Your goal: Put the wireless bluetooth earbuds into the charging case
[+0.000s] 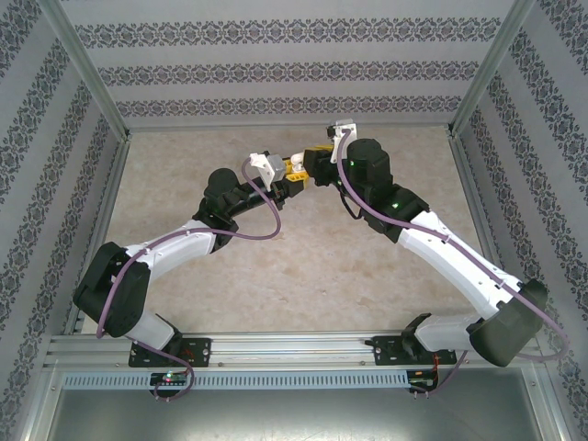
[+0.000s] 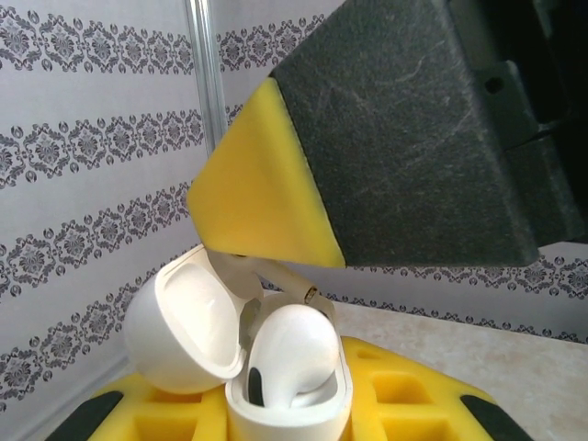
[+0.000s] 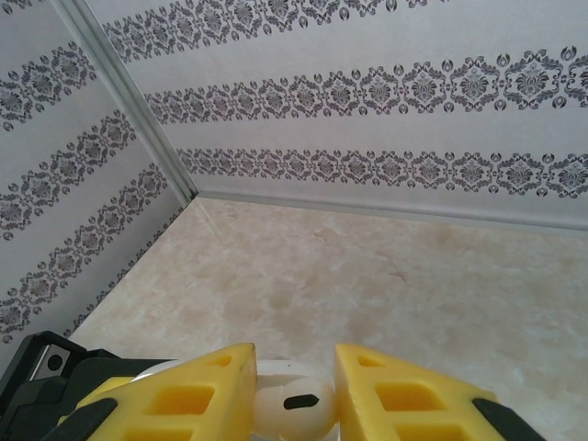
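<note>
A white charging case (image 2: 285, 413) stands open, its lid (image 2: 179, 322) tipped back to the left, and my left gripper (image 2: 289, 424) is shut on its base. One white earbud (image 2: 294, 354) sits in the case with its head up. My right gripper (image 3: 292, 390) is shut on a second white earbud (image 3: 289, 404). That earbud's stem (image 2: 287, 277) pokes out under the right yellow finger (image 2: 262, 202), just above the case opening. Over the far middle of the table, the left gripper (image 1: 278, 181) and right gripper (image 1: 309, 166) meet.
The beige tabletop (image 1: 303, 266) is walled by patterned panels (image 1: 294, 69) at the back and both sides, with metal corner posts (image 1: 87, 69). Both arms reach inward from the near edge, elbows out.
</note>
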